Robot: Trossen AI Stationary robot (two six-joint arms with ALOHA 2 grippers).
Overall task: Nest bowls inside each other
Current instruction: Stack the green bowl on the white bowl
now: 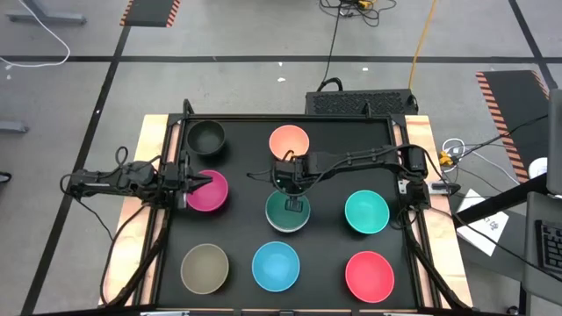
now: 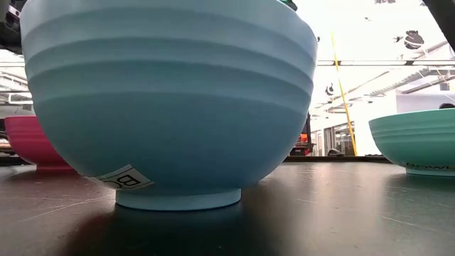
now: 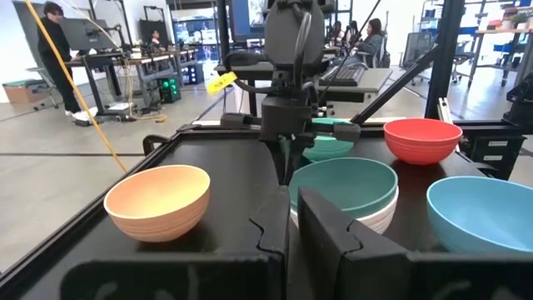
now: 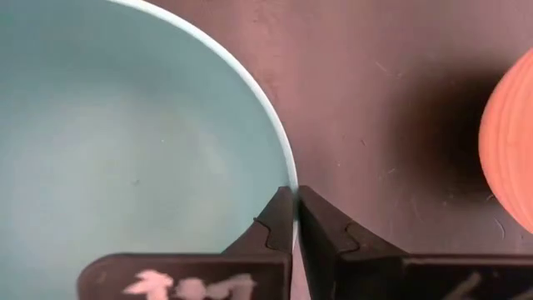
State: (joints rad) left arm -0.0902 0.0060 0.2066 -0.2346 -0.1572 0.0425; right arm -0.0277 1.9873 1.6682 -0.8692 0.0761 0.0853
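Nine bowls show on the black table top. In the high view they are black, peach-orange, magenta, teal, olive-brown, light blue and red. The dark green bowl sits inside the white bowl at the table's middle. My right gripper reaches down from above and is shut on the green bowl. My left gripper is shut and level, over the magenta bowl's left rim; that bowl stays out of its wrist view. My right gripper pinches the dark green bowl's rim on the side facing the peach-orange bowl, one finger inside the bowl and one outside. The fingers come from above, pointing down. The green bowl sits upright in the white bowl.
A raised black frame borders the table top. Bare table lies between the bowls, about a bowl's width apart. In the low view the light blue bowl hides most of the table. People and desks show in the room beyond.
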